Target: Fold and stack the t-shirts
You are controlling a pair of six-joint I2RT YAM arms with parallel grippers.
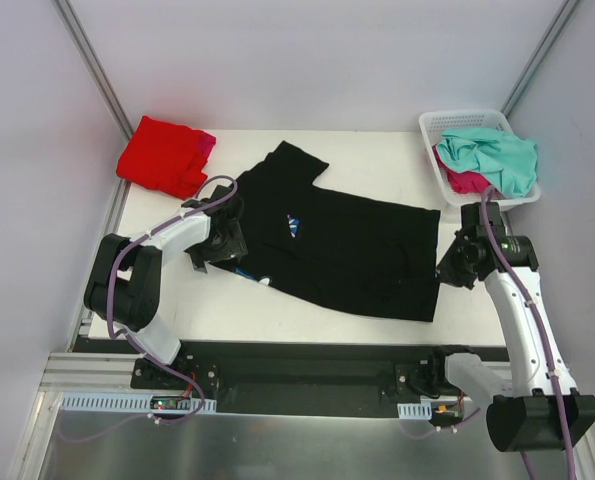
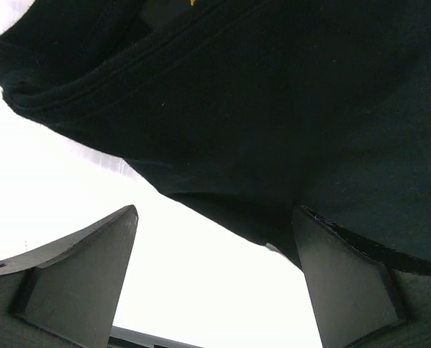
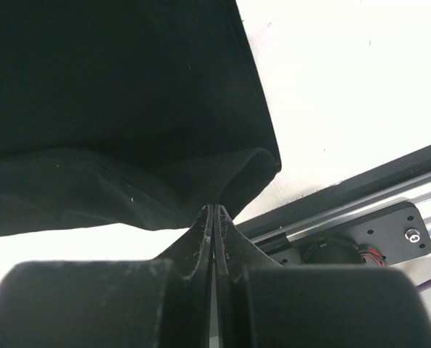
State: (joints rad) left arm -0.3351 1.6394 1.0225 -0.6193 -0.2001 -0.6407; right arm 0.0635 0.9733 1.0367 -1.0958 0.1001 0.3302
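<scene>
Pinching one black t-shirt (image 1: 347,240), seemingly, right claw (image 3: 214,210)

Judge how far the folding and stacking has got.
Done: the red t-shirt lies folded at the far left corner of the table. In hand: the black t-shirt lies spread flat; the right gripper looks shut on its hem, the left gripper open at its other end. Left: the teal t-shirt and magenta t-shirt, crumpled in the basket.

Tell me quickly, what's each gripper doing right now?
Left gripper: open, holding nothing, at the edge of the black t-shirt.
Right gripper: shut, apparently pinching that shirt's hem.
</scene>
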